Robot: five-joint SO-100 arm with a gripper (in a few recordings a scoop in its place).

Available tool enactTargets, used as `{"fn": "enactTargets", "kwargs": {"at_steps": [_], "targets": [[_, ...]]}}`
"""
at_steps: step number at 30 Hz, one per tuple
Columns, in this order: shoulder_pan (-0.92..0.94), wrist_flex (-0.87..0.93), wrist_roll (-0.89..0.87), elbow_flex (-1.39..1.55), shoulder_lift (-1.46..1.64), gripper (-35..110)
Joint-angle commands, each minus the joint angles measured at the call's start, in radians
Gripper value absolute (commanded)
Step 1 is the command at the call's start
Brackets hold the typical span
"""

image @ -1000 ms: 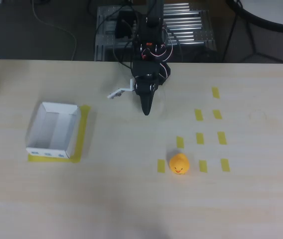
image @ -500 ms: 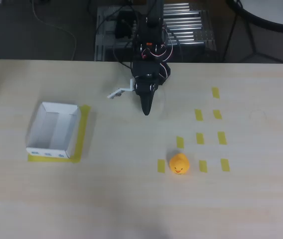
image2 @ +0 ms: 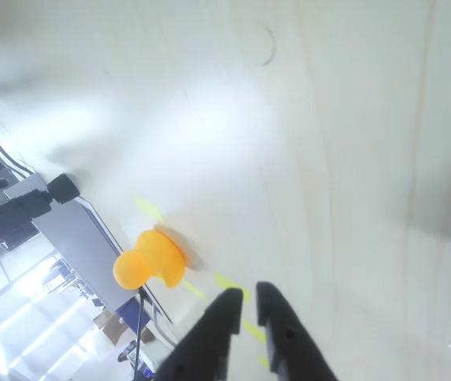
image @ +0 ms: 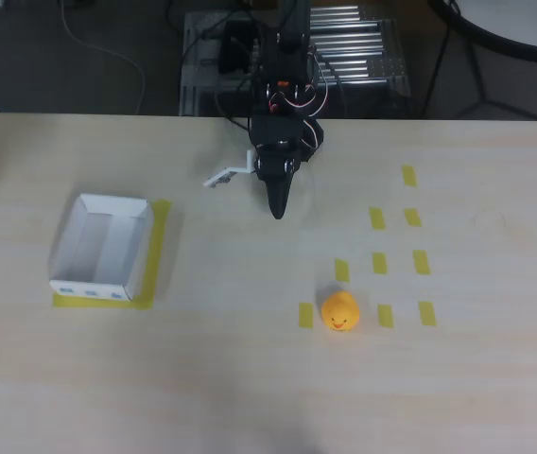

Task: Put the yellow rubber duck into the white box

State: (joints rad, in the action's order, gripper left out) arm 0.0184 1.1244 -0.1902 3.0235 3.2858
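Claw (image: 276,210) hangs closed and empty near the worktop's (image: 250,378) far edge, tips pointing at the surface. Below it and to the right in the overhead view, the yellow rubber duck (image: 339,311) sits well apart among yellow tape marks (image: 379,263). Being round, it could roll from an off-centre pinch. Nothing blocks the path. Far left, the white box (image: 98,248) rests on yellow tape, open-topped.

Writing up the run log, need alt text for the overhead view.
A yellow rubber duck sits among yellow tape marks on a pale wooden table, apart from the black gripper above it. An empty white box stands far left.
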Motion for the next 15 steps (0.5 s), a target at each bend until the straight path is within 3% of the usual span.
{"fn": "enactTargets", "kwargs": {"at_steps": [1,3,5,8,11,15], "targets": [[0.023,-0.192,-0.008,-0.069,-0.084,0],[0.041,-0.322,0.017,-0.255,-0.321,0],[0.043,-0.319,0.017,-0.517,-0.584,3],[0.009,-0.095,0.130,-1.006,-0.957,3],[-0.072,0.184,0.388,-1.457,-1.273,1],[-0.167,0.433,0.552,-1.855,-1.575,19]]}}
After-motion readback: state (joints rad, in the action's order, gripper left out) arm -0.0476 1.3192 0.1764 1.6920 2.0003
